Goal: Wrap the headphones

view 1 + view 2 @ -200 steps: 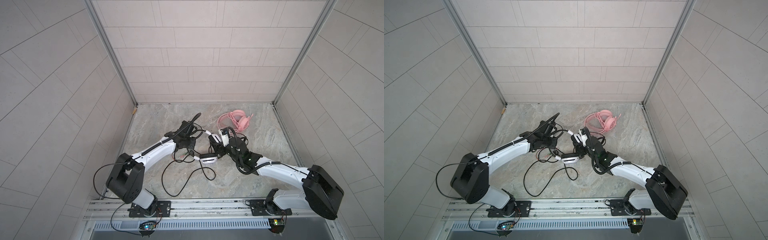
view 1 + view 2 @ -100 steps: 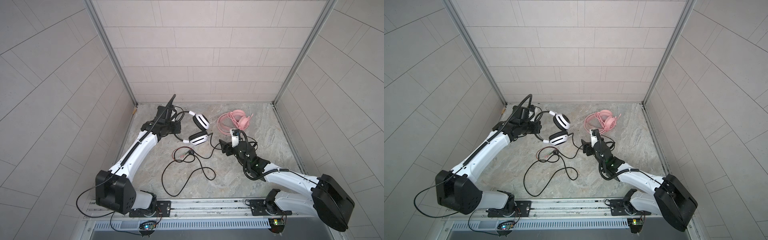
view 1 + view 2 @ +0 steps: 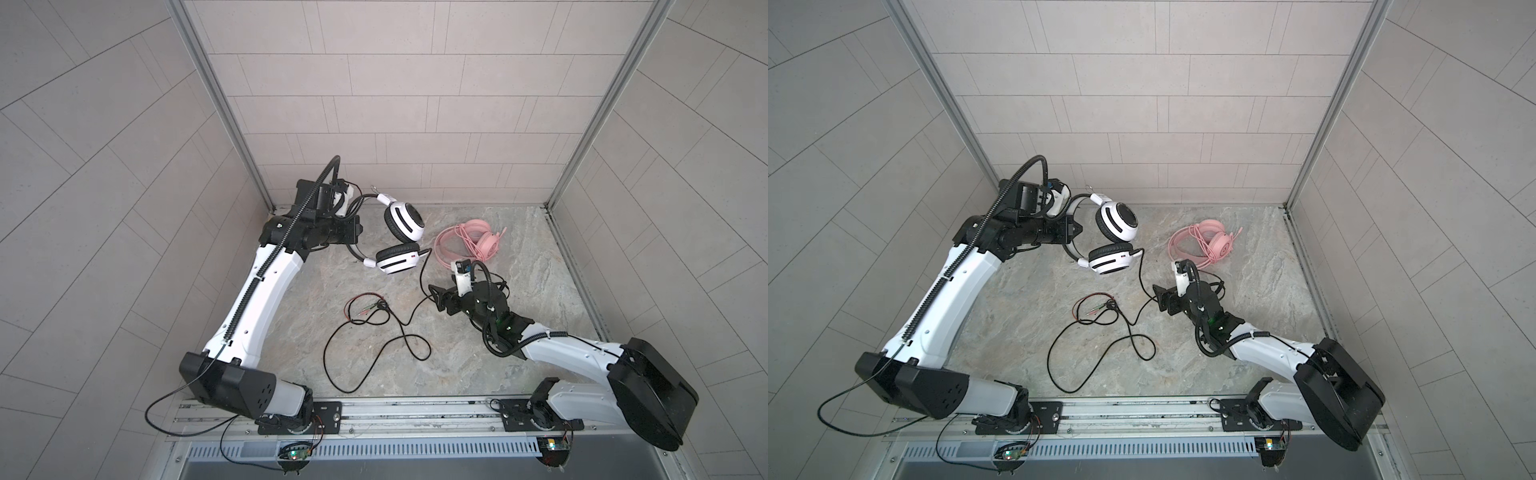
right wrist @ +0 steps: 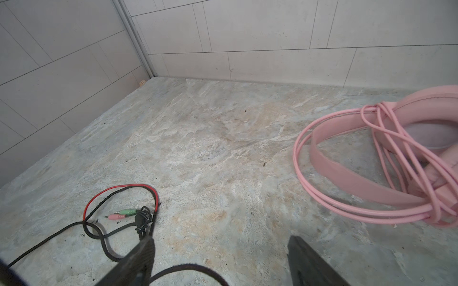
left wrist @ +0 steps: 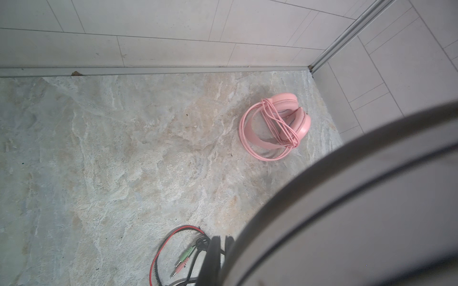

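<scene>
Pink plastic marks the finished half of the job. The all-pink over-ear headset (image 3: 484, 245) lies on the stone-patterned table top (image 3: 519, 332) at about 1 o'clock in both top views, with its pink cord already wound round the headband.

The white-and-black over-ear headset (image 3: 405, 220) is not yet wrapped. It hangs clear of the table at about 11 o'clock, with the left gripper (image 3: 353, 230) clamped shut on its headband. Its long thin black cable (image 4: 142, 219) runs down from the lower earcup and sprawls in loose loops from the centre toward 6 o'clock. The green and pink jack plugs (image 4: 124, 214) lie free near the middle.

The right gripper (image 3: 434, 297) sits low at about 3 o'clock of the centre. Its jaws are spread wide, and the cable passes between them, not pinched.

By this judgement roughly half the task remains: all of that black cable has to go round the held headset.

No box, tray or other container is in sight.
</scene>
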### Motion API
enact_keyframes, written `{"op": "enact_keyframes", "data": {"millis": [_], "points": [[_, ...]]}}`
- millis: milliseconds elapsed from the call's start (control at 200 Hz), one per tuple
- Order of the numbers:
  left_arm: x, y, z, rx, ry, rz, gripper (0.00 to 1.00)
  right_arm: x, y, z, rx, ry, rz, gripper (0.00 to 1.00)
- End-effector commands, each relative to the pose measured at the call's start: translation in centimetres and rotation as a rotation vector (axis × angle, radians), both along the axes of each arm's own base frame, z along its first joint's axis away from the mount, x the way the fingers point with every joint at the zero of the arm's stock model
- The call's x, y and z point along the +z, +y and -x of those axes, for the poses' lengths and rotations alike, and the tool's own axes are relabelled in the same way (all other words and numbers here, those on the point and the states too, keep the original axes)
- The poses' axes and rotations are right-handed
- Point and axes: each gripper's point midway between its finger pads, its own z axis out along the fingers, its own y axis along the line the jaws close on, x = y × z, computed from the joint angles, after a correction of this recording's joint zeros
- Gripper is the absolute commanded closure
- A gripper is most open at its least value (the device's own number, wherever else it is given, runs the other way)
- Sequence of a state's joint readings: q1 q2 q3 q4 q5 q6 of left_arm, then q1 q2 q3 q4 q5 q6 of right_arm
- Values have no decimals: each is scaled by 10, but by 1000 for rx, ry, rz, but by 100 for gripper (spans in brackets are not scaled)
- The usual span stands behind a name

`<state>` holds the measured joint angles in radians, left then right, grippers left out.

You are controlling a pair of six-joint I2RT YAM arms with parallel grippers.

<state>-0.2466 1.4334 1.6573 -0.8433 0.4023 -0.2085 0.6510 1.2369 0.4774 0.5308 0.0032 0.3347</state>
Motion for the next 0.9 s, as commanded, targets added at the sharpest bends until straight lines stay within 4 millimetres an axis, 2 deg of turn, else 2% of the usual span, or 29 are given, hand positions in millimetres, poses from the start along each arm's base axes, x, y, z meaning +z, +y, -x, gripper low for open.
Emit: {"op": "enact_keyframes", "data": {"millis": [0,170,265,395,485,681,751,896], "points": [[28,6,-2,26,-34,39,100,23,-11,-4,-41,-48,-63,14],[31,32,-21,148,12,93,100,30,-57,-12,-160,-40,-172,14],[41,52,-32,270,17,183,100,28,-61,-10,-174,-44,-191,14],[63,82,-48,416,-39,299,100,18,-51,-10,-160,-7,-274,16],[82,84,-51,420,-94,332,100,7,-35,-7,-138,19,-286,17],[102,80,-52,391,-137,367,100,-6,30,0,16,50,-271,17],[105,78,-51,381,-140,381,100,-9,47,-5,50,63,-279,18],[116,74,-47,362,-156,400,100,-23,66,-20,67,83,-280,18]]}}
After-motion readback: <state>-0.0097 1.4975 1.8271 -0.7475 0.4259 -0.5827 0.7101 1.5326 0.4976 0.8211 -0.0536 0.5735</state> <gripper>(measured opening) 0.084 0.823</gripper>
